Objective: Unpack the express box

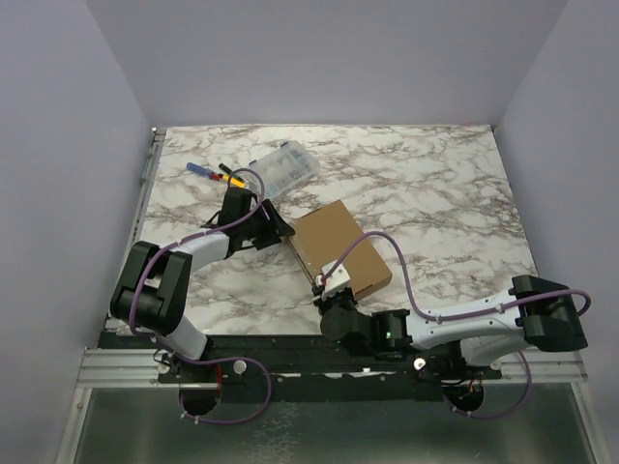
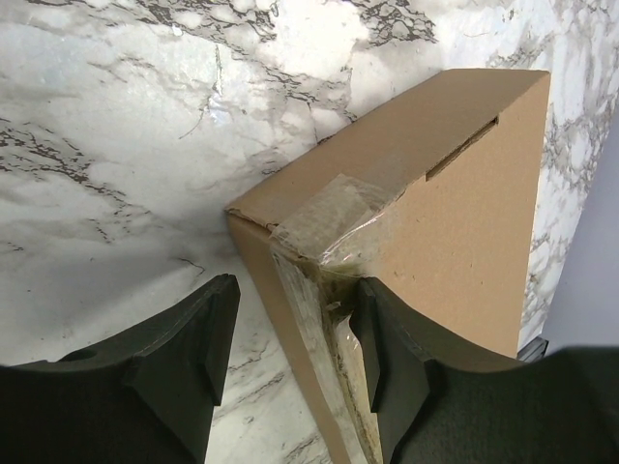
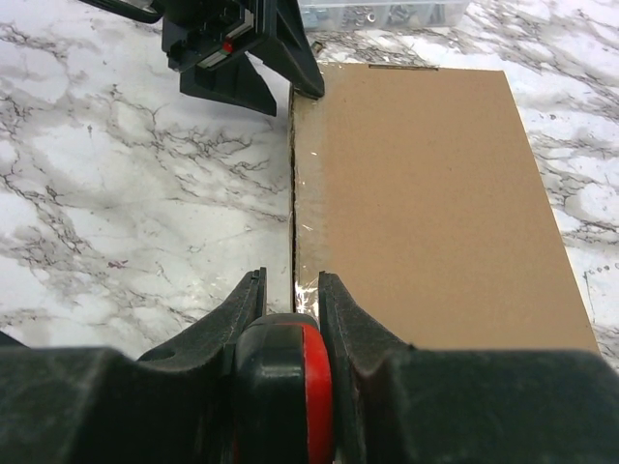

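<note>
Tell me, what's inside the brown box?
Nothing inside shows. The express box is shut, its lid covering everything, with clear tape along one edge.

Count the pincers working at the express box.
2. The left pincer straddles the taped left corner of the express box. The right pincer sits at the near end of its taped edge. None hidden.
</note>
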`<act>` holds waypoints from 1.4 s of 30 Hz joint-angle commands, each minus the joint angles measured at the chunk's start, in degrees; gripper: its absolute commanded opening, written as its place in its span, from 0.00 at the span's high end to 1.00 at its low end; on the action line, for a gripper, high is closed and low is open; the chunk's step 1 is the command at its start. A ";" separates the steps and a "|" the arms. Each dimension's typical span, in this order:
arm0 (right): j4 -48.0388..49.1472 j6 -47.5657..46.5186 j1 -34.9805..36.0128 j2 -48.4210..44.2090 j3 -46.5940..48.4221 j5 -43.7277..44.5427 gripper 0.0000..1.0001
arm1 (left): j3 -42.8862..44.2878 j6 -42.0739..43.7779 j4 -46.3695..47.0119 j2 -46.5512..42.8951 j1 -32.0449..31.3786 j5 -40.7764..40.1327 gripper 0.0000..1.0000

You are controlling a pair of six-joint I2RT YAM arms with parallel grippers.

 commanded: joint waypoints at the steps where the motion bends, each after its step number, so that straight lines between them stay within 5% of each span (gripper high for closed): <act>1: -6.65 4.26 3.69 -1.24 -0.25 2.85 0.99 | -0.50 3.11 -4.82 2.71 1.28 -11.43 0.43; 14: -3.24 6.41 5.68 -5.37 -6.60 2.75 0.99 | 0.07 4.72 -4.82 2.69 1.59 -11.70 0.43; 24: 7.64 -0.48 5.68 -5.94 -10.24 0.45 0.99 | 0.21 8.18 -8.74 -10.82 -0.66 -6.78 0.16; 32: 7.92 -1.57 5.68 -6.59 -10.31 1.06 0.99 | -2.77 2.69 -12.41 -19.53 -7.47 -7.94 0.16; 42: 7.64 -1.10 5.63 -7.63 -10.63 1.04 0.99 | -4.91 2.62 -5.11 -12.29 -9.44 -11.39 0.16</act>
